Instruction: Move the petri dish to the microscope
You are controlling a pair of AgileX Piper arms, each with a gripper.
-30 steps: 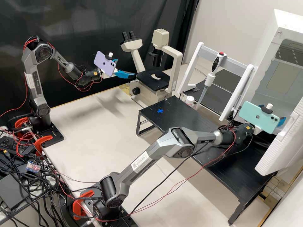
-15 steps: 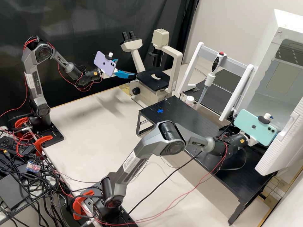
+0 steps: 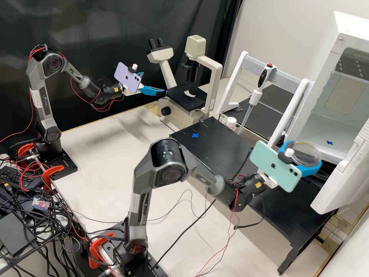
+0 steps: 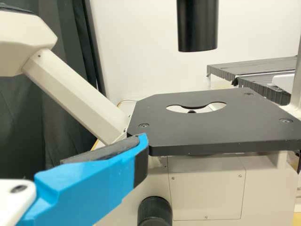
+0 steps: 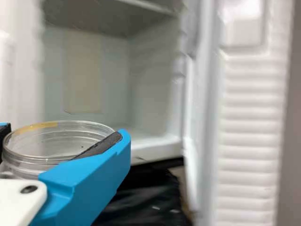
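A black curtain hangs beside a pale wall.

Black microscope stage, blue-fingered tool near it, black knob beneath, dark curtain

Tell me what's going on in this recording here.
The right gripper holds a clear petri dish between its fingers, in front of an open white cabinet. The left gripper is open and holds nothing, beside the stage of the microscope. The dish is not yet at the microscope.
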